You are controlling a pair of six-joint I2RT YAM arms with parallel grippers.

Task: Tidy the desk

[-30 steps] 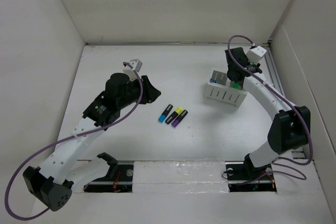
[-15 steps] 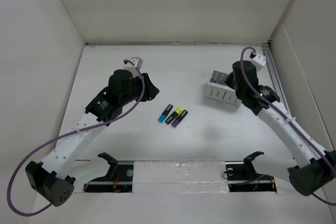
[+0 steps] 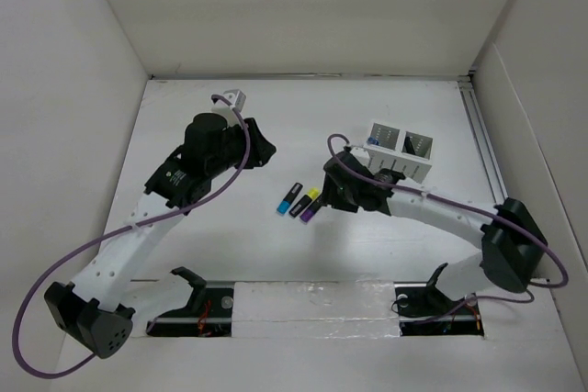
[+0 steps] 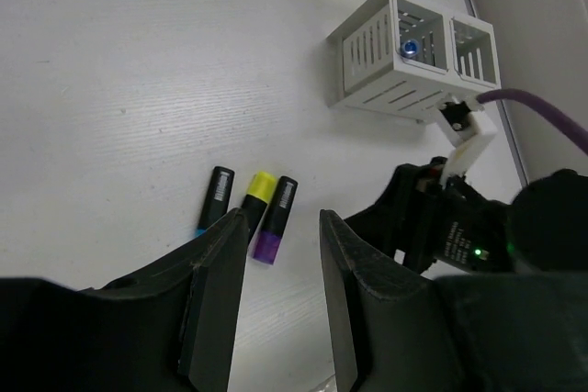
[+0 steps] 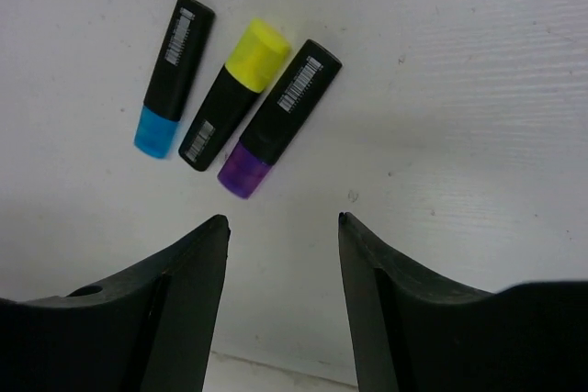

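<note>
Three black highlighters lie side by side mid-desk (image 3: 276, 259): a blue-capped one (image 3: 289, 199) (image 5: 172, 63), a yellow-capped one (image 3: 306, 202) (image 5: 234, 92) and a purple-capped one (image 3: 314, 207) (image 5: 280, 117). My right gripper (image 3: 333, 192) (image 5: 281, 219) is open and empty. It hangs low just right of the purple one, touching none of them. Further left and back, my left gripper (image 3: 262, 149) (image 4: 281, 218) hovers open and empty above the desk. The highlighters (image 4: 258, 195) show past its fingertips.
A white slotted pen holder (image 3: 400, 149) (image 4: 395, 61) stands at the back right, with a blue-tipped pen (image 4: 409, 47) in one compartment. Upright white panels wall in the desk on three sides. A metal rail (image 3: 478, 126) runs along the right edge.
My right arm swung from over the pen holder down and left to the highlighters; the green thing seen at its gripper no longer shows. My left gripper drifted slightly toward the back.
</note>
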